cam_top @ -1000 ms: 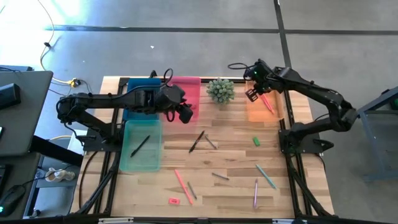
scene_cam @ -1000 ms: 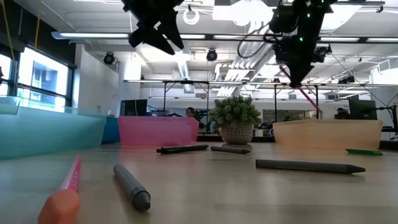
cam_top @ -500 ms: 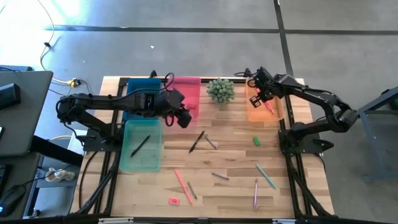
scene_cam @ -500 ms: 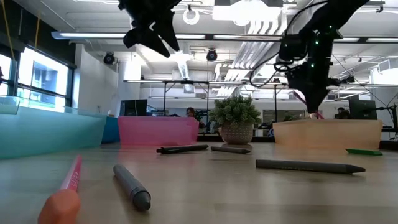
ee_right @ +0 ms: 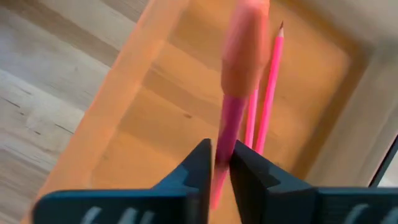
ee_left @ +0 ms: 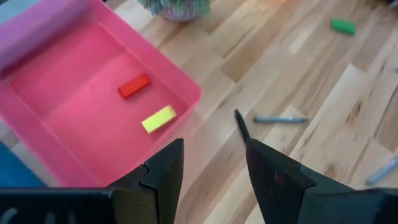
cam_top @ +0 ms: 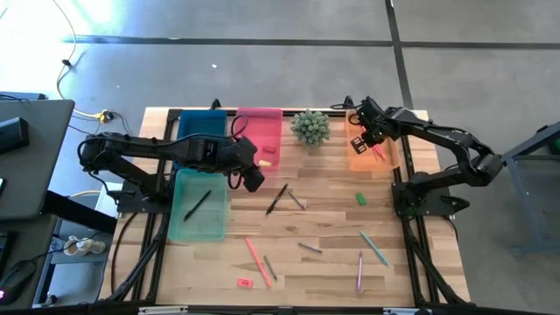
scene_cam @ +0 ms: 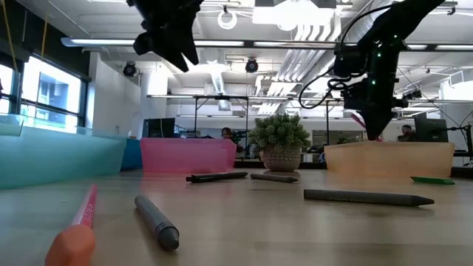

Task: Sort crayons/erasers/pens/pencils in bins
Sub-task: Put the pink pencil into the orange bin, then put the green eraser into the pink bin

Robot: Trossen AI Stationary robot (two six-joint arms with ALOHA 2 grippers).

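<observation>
Near me on the table I see loose pencils point(cam_top: 257, 251). Farther away, my left gripper point(cam_top: 253, 178) hangs open and empty beside the pink bin point(cam_top: 273, 116). At the far side my right gripper point(ee_right: 216, 163) is above the orange bin point(ee_right: 118, 93), its fingers a little apart with a pink pencil point(ee_right: 236, 93) between them.

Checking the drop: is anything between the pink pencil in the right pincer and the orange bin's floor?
Nothing visible blocks it. The right pincer holds the pink pencil directly over the orange bin, where two pencils already lie beside its path.
</observation>
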